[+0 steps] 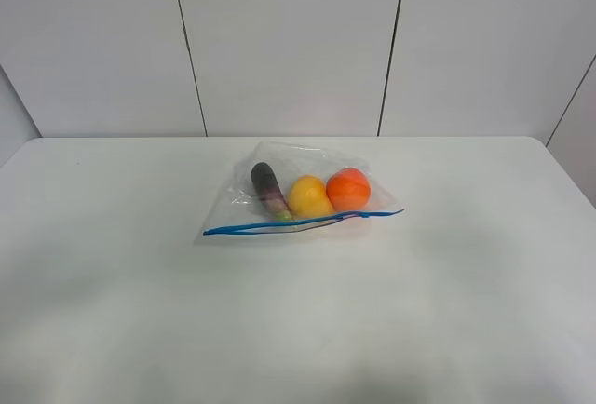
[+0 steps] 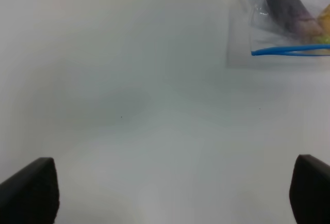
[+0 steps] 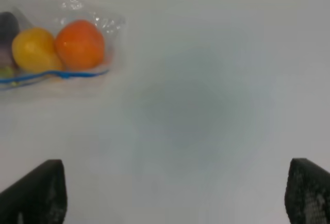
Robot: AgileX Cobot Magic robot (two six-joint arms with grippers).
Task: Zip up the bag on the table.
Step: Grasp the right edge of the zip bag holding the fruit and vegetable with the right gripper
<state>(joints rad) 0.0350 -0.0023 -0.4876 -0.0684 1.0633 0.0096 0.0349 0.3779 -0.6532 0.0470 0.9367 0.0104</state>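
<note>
left pincer [image 2: 170, 193]: spread wide, holding nothing, hanging over bare surface [image 1: 140, 311]; the bag [image 2: 258, 28] lies well apart, ahead and toward the middle.
bag: flat at mid-surface, its blue zipper strip [image 1: 298, 222] turned toward the arms, probably so either can reach it; the strip looks partly gaping.
right pincer [image 3: 172, 193]: spread, holding nothing; the bag is well apart, ahead and inward, orange end nearest.
</note>
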